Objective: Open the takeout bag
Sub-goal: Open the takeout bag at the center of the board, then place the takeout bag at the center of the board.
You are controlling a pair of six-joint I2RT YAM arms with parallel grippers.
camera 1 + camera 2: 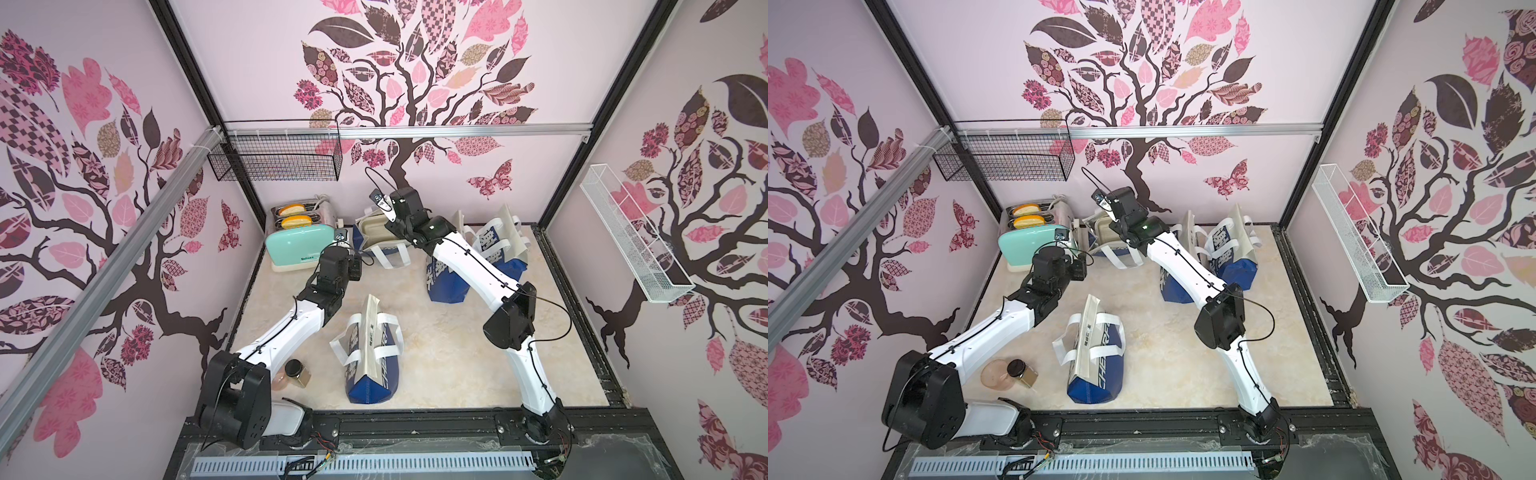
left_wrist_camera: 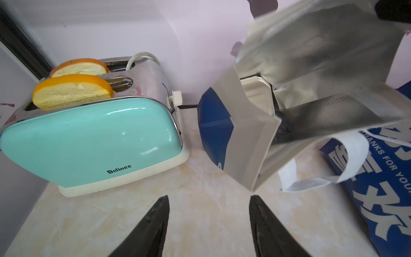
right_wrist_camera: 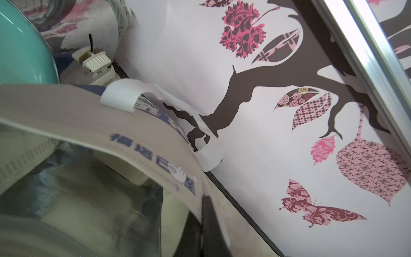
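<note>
Takeout bag [image 1: 388,253]: stands at 12 o'clock on the table [image 1: 457,365], just beside the toaster [image 1: 291,249] at its 9 o'clock; the mouth gapes and a pale container [image 2: 255,93] shows inside.
Other bags: one stands upright at the table's front centre, two stand at 2 o'clock; neither arm is at them.
Right gripper [image 3: 203,200]: pressed together on the bag's far rim, holding that wall up and back toward 12 o'clock.
Left gripper [image 2: 209,198]: jaws spread and empty, apart from the bag.
Governing relation: in a top view the bag lies at about 1 o'clock from the left gripper; the near corner fold of its rim hangs just ahead of one fingertip [image 2: 253,200], not between the two.
Long axis of mouth: judged to run roughly 9 to 3 o'clock.
Nearer arm for the near rim: left.
Step, as judged: mouth largely open; widening would mean drawing the near wall toward 6 o'clock.
</note>
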